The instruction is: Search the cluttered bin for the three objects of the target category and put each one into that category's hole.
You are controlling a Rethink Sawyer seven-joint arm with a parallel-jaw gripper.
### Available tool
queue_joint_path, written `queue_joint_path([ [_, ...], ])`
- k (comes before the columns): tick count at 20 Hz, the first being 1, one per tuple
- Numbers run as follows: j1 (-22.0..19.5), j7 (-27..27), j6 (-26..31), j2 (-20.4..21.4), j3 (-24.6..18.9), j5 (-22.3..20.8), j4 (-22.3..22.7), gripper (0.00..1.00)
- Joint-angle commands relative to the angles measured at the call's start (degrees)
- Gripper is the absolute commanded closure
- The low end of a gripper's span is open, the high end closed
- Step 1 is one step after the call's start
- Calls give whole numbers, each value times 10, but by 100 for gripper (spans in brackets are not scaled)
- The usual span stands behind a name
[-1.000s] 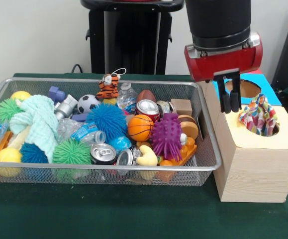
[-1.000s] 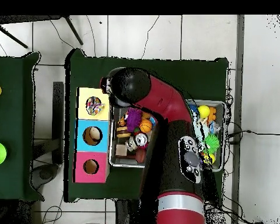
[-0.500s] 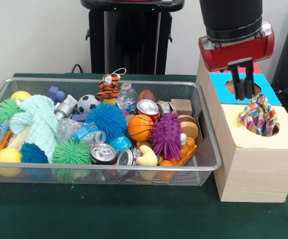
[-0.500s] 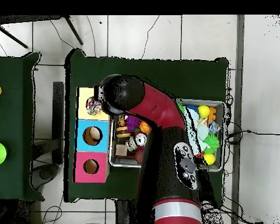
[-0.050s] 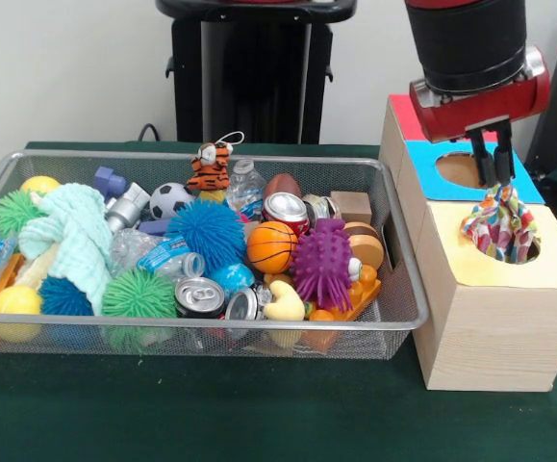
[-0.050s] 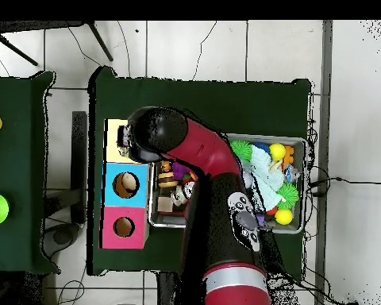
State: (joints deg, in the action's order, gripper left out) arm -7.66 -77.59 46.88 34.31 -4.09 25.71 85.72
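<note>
The crumpled multicoloured patterned cloth [image 5: 498,224] sat bunched in the round hole of the yellow-topped section of the wooden sorting box [image 5: 490,318], its upper folds sticking up above the rim. Right over it hung the black gripper [image 5: 495,164], its two fingers [image 5: 488,166] held close together with only a slim gap, their tips at the top of the cloth; whether they actually pinched the fabric, I could not tell. Above them sat the red and black arm [image 5: 475,58], which in the overhead view [image 6: 186,143] covered part of the yellow section. Behind the yellow section lay the blue section with its own round hole [image 5: 459,168], and beyond that a sliver of the pink section [image 5: 401,111]. Just beside the box stood the wire mesh bin [image 5: 393,289], crammed full: an orange mini basketball [image 5: 271,246], a purple spiky ball [image 5: 322,262], a blue fuzzy ball [image 5: 206,231], a pale green knitted cloth [image 5: 74,231], a small tiger plush [image 5: 208,167] and a silver drink can [image 5: 199,295]. All of it rested on the dark green tabletop [image 5: 211,409].
</note>
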Motion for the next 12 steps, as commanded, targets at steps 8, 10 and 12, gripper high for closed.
queue_joint_path([
  [8,0,-95,20,-58,-55,5,50,100],
  [10,-1,-91,10,-67,-56,4,45,100],
  [12,0,-85,5,-76,-56,-1,39,100],
])
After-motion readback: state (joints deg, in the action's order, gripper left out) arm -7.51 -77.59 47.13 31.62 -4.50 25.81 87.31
